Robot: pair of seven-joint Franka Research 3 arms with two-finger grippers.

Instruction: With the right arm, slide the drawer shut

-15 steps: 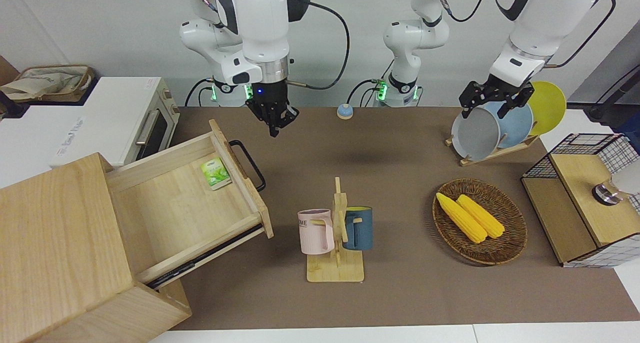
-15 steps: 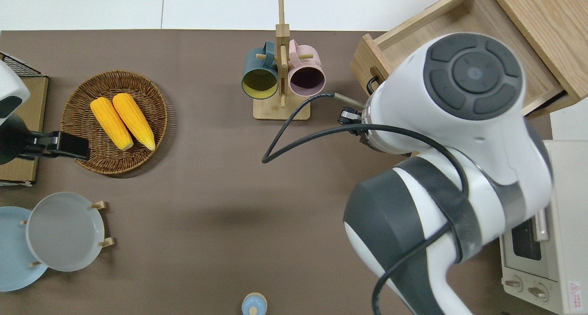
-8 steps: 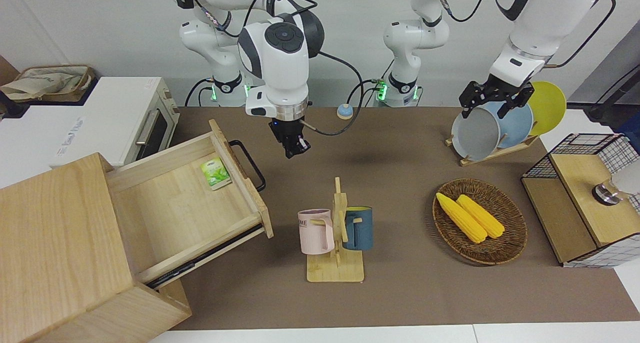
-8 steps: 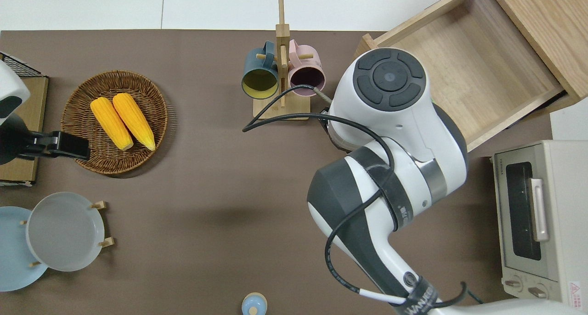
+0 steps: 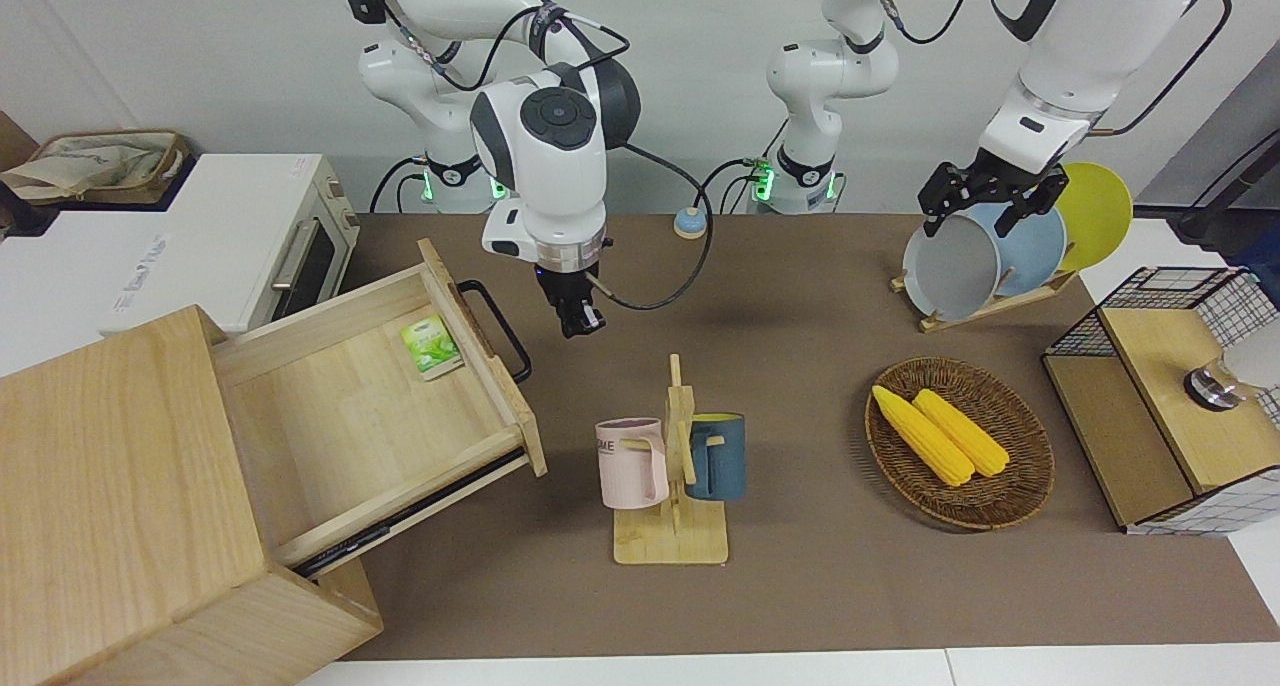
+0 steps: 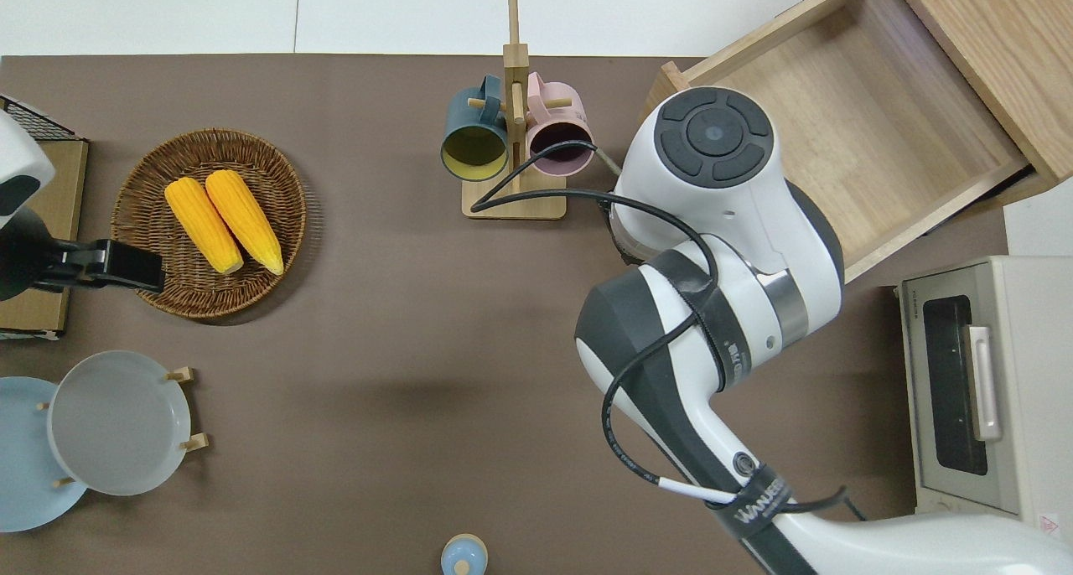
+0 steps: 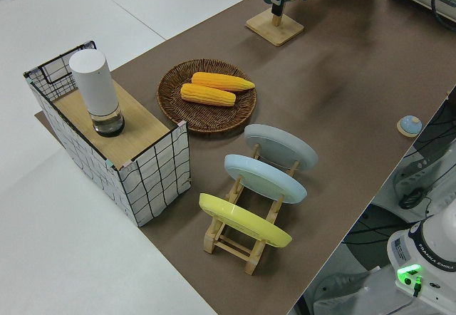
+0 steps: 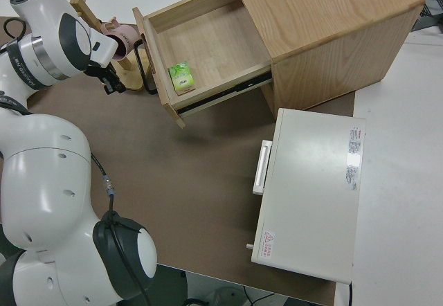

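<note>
The big pale wooden box (image 5: pixel 120 496) stands at the right arm's end of the counter (image 5: pixel 800 296). The drawer (image 5: pixel 370 406) is pulled well out of it, with a small green packet (image 5: pixel 431 346) lying inside near the front panel. The black loop handle (image 5: pixel 497 328) on the drawer's front faces the middle of the counter. Nearer to the robots than the box stands the white toaster oven (image 5: pixel 230 241).

The right arm (image 5: pixel 545 156) reaches down in front of the drawer. The right tool (image 5: pixel 578 318) hangs just beside the handle, apart from it, and its fingers look narrow, nearly together, holding nothing.

Next along stands the wooden mug rack (image 5: pixel 672 466) with a pink mug (image 5: pixel 632 463) and a blue mug (image 5: pixel 718 456), then the wicker basket (image 5: pixel 1020 496) holding two corn cobs (image 5: pixel 940 433).

The left arm is parked, and the left tool (image 5: pixel 985 198) is wide open.
</note>
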